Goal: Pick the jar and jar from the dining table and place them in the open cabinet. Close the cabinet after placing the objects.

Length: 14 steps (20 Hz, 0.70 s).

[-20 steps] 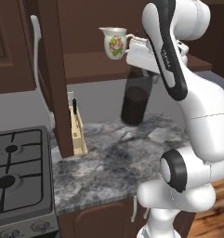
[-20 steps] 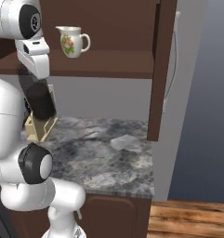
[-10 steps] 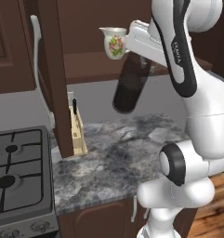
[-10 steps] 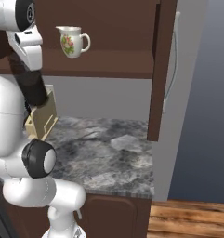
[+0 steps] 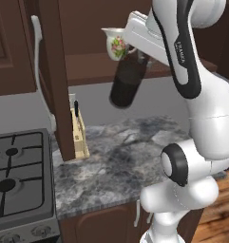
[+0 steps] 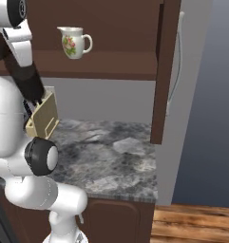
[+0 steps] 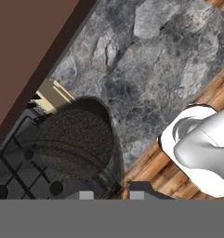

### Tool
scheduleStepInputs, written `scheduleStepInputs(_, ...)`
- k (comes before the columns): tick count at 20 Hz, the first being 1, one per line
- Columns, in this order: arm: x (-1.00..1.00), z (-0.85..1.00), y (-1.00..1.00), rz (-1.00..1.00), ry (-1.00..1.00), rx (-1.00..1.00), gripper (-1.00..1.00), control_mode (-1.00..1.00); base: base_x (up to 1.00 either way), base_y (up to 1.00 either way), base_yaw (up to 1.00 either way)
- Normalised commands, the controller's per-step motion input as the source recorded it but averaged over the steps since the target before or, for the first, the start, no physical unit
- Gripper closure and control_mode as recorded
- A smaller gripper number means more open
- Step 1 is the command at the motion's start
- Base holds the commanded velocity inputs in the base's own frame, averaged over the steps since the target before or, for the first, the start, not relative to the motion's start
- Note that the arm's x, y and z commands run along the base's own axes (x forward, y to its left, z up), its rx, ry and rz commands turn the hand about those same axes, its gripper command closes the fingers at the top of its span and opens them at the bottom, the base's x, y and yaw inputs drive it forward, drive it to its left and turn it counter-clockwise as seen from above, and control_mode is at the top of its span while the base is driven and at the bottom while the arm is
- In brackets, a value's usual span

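Note:
My gripper [image 5: 136, 59] is shut on the top of the tall dark brown-black jar [image 5: 127, 83]. The jar hangs tilted in the air just in front of the open cabinet's wooden shelf [image 5: 87, 67], under the floral jug. From the right base view the jar [image 6: 24, 78] is a dark shape beside the arm, left of the shelf [image 6: 111, 66]. In the hand view the jar [image 7: 74, 138] hangs above the fingertips [image 7: 137, 189], over the stone counter. The dining table and the other jar are out of view.
A white floral jug [image 5: 117, 44] stands on the shelf right behind the jar. The open cabinet door [image 5: 54, 76] hangs to the left, another door [image 6: 163, 71] to the right. A knife block [image 5: 79, 131] sits on the counter and a gas stove [image 5: 16, 175] stands to the left of it.
The arm has lifted the jar and carried it left, closer to the shelf, and the jar now tilts more. The grip has not changed.

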Motion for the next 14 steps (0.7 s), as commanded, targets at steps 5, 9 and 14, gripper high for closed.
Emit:
scheduleStepInputs(5,0.08,0.13,0.26,-0.01,-0.01,0.10,1.00,-1.00,0.00,0.00,0.00)
scheduleStepInputs(9,0.18,0.09,0.24,-0.03,-0.03,0.04,1.00,-1.00,0.00,0.00,0.00)
scheduleStepInputs(14,0.27,0.03,0.15,-0.09,-0.09,0.01,1.00,-1.00,0.00,0.00,0.00)
